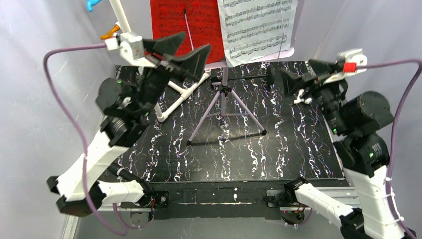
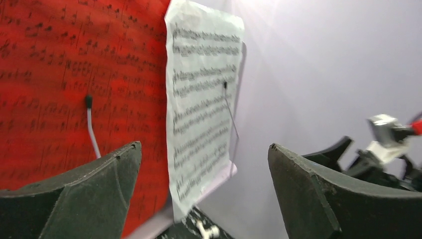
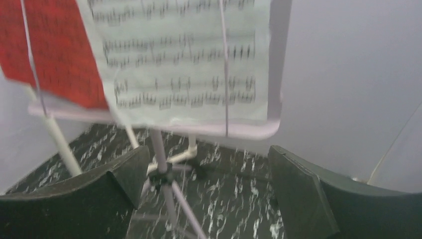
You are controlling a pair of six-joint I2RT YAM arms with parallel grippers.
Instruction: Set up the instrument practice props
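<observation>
Here's the lilac music stand, upright on its tripod legs in the middle of the black marbled table. Its desk is loaded: the red music sheet on the left half, the white music sheet on the right half. The two sit side by side with their bottom edges on the ledge, each with a thin retaining wire lying across its face.

The left gripper hangs high in front of the red sheet's lower edge, fingers spread wide and nothing between them. The right gripper is over on the right, just below the white sheet's corner. It too is parted and empty, clear of the stand.

Behind the left arm a white PVC pipe frame runs along the table beside the tripod.

Now the wrist views. The left wrist camera shows the sheets at close range: the white sheet's inner edge curls forward over the red one, and the black tip of the wire shows on the red page. The overhead view shows the black tip too. It also catches the right arm off to the far right. The right wrist camera looks up from below and gives the underside of the lilac ledge, the pole and the tripod hub beneath it, though the picture is blurred
</observation>
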